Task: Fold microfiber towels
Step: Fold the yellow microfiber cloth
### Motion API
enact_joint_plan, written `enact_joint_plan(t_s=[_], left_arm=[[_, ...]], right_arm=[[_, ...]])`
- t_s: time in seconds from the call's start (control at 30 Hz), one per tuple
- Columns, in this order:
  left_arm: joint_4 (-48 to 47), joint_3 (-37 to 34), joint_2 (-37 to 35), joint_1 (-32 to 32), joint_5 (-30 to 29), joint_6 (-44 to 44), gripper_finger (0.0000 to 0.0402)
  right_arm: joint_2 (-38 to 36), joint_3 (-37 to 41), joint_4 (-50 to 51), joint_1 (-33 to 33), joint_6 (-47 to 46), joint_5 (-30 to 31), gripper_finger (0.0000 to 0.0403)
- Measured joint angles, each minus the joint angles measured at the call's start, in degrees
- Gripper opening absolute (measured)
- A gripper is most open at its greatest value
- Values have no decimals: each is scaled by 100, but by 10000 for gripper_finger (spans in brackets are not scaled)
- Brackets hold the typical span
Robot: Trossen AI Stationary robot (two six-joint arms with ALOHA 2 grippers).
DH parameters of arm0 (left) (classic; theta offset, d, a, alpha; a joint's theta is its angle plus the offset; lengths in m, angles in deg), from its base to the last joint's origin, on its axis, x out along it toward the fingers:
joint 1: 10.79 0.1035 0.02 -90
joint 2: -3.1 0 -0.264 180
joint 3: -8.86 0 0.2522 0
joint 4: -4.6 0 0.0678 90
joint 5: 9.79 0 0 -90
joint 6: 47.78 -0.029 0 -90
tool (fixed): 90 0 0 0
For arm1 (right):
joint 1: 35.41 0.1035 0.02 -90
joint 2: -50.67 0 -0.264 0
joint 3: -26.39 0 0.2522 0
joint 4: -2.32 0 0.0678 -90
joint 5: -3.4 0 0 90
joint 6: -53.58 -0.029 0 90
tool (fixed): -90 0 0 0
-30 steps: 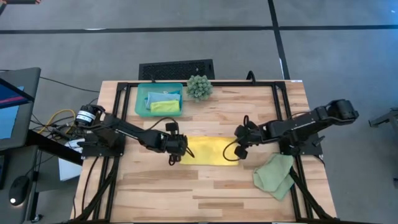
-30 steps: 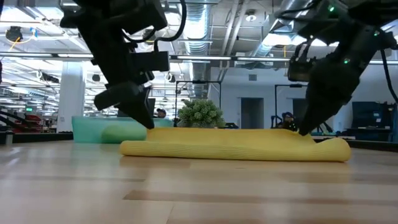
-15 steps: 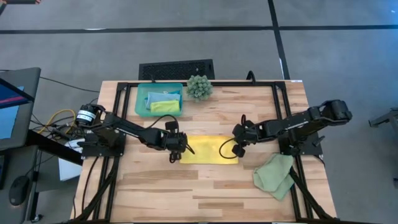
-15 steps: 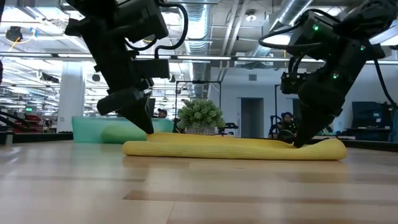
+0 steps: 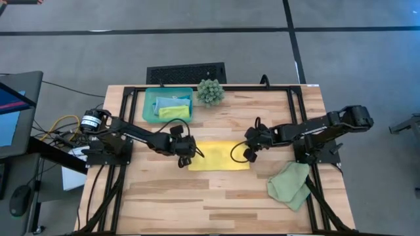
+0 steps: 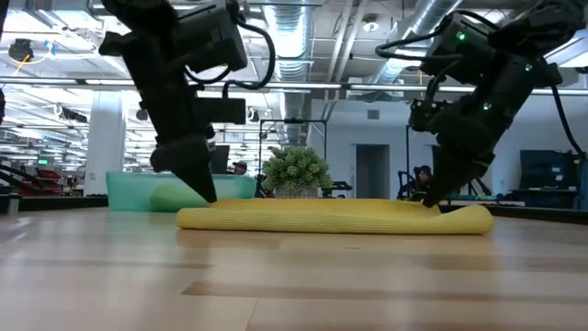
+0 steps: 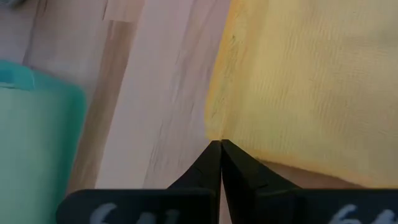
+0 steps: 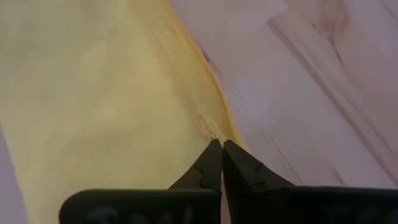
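Observation:
The yellow towel (image 5: pixel 220 156) lies folded in a flat band at the table's middle, and its rounded fold faces the near edge in the low view (image 6: pixel 335 218). My left gripper (image 5: pixel 188 152) is shut at its left end. My right gripper (image 5: pixel 249 149) is shut at its right end. The pale sage towel (image 5: pixel 291 185) lies bunched at the near right. The light blue and lime green towels lie in the teal tray (image 5: pixel 149 105). My left gripper pinches the yellow towel's left corner (image 7: pixel 219 132) between its two fingertips, slanting down from the table's left. One layer or several, I cannot tell. The towel lies on the table. My right gripper pinches the towel's right edge (image 8: pixel 211 132) between its fingertips, slanting down from the table's right. The towel lies on the table there.
A spiky green plant (image 5: pixel 210 92) stands at the far edge beside the tray. A black frame (image 5: pixel 216 87) runs around the table's edges. Bare wood shows near the front edge (image 5: pixel 216 203).
Both grippers have gone toward the table's far edge, staying shut on the yellow towel's two ends. The towel has shifted a little toward the far edge with them and lies flatter.

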Motion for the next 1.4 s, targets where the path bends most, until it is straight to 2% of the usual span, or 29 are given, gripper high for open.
enact_joint_plan(t_s=[0.1,0.27,0.37,0.5,0.63,0.7,0.8,0.87,0.97,1.17,1.3,1.4], left_arm=[[376,-160,0,65,-10,-131,0],[876,-369,0,83,-106,-215,1],[914,-370,0,83,-175,-130,12],[898,-369,0,83,-195,-120,49],[169,-74,0,83,-463,180,90],[-172,123,0,83,-518,425,104],[-139,247,-2,85,-369,462,113],[206,201,-2,94,-39,354,110],[707,-57,-2,181,129,306,96],[1251,-635,-2,292,-52,461,64],[1508,-789,-2,291,-48,478,53],[1492,-670,-2,292,-48,431,48]], right_arm=[[-1,-2,-34,-41,104,50,29],[-1,-2,-71,-40,146,538,45],[-1,-2,-71,-77,150,666,73],[-23,-2,-36,-146,229,832,126],[-25,0,-29,-174,129,1181,166],[-25,0,-52,-167,254,999,173],[-12,2,-244,-148,543,142,163],[-1,37,-485,-148,588,-171,141],[-1,236,-821,-300,472,-62,95],[-1,755,-997,-634,-150,256,11],[-18,857,-1063,-622,-213,350,20],[-168,861,-956,-537,-212,633,31]])
